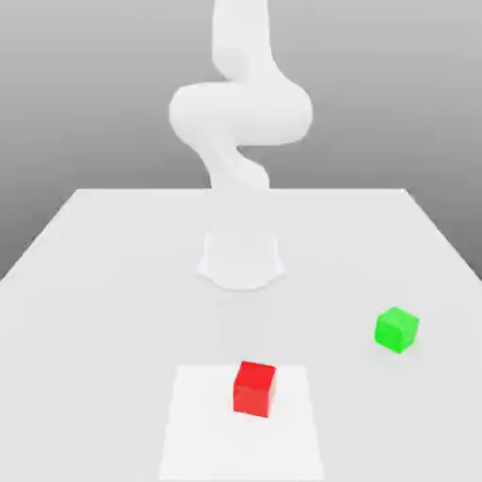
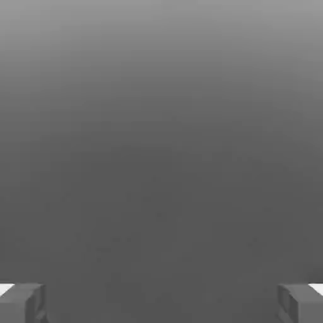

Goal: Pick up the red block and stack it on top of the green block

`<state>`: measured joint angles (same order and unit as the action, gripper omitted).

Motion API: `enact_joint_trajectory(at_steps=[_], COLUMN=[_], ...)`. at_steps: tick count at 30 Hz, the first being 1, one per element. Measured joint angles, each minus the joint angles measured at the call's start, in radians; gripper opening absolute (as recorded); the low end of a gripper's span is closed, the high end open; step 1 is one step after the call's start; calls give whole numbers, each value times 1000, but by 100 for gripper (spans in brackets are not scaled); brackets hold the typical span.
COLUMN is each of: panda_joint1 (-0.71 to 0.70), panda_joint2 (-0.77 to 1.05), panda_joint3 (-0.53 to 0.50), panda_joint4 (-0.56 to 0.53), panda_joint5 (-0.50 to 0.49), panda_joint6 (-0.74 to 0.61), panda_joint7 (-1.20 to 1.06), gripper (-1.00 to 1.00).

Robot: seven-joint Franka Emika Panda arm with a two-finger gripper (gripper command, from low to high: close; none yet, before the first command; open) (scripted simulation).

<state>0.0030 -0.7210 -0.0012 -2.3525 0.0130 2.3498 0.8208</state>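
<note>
Gripper (image 2: 161,304): jaws apart, nothing held | red (image 1: 253,389): on white patch | green (image 1: 396,330): bare table, cubes well apart | risk: I judge red's skewed faces could cause a corner grip, then slip

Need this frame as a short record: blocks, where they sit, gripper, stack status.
red block: on the white square, near its far edge
green block: on the table, off the white square, toward the exterior view's right
gripper: open, nothing between the fingers
stack: not made, blocks apart
</note>
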Motion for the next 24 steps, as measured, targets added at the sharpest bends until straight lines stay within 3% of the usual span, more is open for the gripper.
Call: enact_joint_trajectory(at_steps=[11, 18, 24], panda_joint1=[-1, -5, 7], panda_joint2=[413, 671, 888], panda_joint3=[35, 56, 35], panda_joint4=[-260, -423, -423], panda_joint5=[49, 5, -44], panda_joint6=[256, 417, 594], panda_joint7=[119, 247, 298], gripper=[0, 0, 0])
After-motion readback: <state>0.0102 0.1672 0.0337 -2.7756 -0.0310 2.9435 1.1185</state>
